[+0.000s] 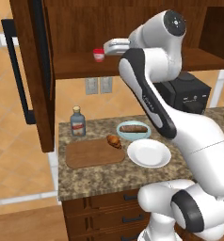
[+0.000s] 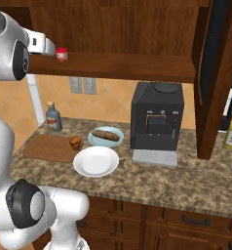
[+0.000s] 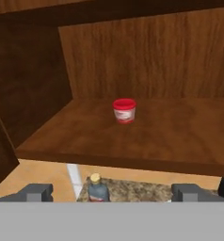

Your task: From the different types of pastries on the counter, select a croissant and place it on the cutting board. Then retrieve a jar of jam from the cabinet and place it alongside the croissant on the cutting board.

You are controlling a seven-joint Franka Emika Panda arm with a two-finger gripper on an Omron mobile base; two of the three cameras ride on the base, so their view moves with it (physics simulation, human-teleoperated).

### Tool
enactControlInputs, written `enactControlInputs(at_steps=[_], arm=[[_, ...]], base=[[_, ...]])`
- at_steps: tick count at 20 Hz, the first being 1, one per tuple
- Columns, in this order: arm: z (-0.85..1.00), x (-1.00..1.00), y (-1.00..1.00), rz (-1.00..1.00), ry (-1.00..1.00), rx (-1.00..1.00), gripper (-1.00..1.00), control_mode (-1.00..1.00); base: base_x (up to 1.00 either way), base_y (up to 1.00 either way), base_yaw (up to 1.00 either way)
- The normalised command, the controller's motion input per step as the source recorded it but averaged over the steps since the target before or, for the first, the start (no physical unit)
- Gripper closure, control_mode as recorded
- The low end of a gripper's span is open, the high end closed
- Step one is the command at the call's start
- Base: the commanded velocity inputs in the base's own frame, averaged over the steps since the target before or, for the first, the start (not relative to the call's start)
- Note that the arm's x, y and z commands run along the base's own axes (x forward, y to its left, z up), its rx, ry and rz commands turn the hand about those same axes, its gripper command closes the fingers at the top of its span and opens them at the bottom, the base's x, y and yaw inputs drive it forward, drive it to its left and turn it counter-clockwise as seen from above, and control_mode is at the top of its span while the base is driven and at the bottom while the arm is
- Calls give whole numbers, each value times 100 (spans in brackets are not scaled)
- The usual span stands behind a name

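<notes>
Jar of jam (image 3: 124, 111): upright on the cabinet (image 3: 132, 56) inner shelf, red lid, pale label band; no writing legible. Gripper (image 3: 111, 192) jaws spread wide, holding nothing, touching nothing; the jar sits well ahead of them, roughly centred between the fingertips (image 3: 36, 192). On the counter (image 1: 109, 176) below: croissant (image 1: 114, 141) resting on the right edge of the cutting board (image 1: 92, 154), empty white plate (image 1: 148, 153) beside it, bar-shaped pastry (image 1: 133, 128) on a pale blue plate (image 1: 121, 133), blue-grey bottle (image 1: 77, 122) behind the board, label unreadable.

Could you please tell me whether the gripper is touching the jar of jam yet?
Apart. In the hand view the jar of jam stands back on the cabinet shelf, bare shelf before the fingertips.
</notes>
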Motion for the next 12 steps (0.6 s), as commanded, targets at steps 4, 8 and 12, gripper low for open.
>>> enactControlInputs(at_steps=[4, 8, 12], arm=[[-22, 16, 0, 2, -1, 0, -100, -100], [-22, 36, 0, 0, 0, 0, -100, -100], [-17, 42, 0, 0, 0, 0, -100, -100]], base=[[0, 0, 0], [0, 0, 0], [0, 0, 0]])
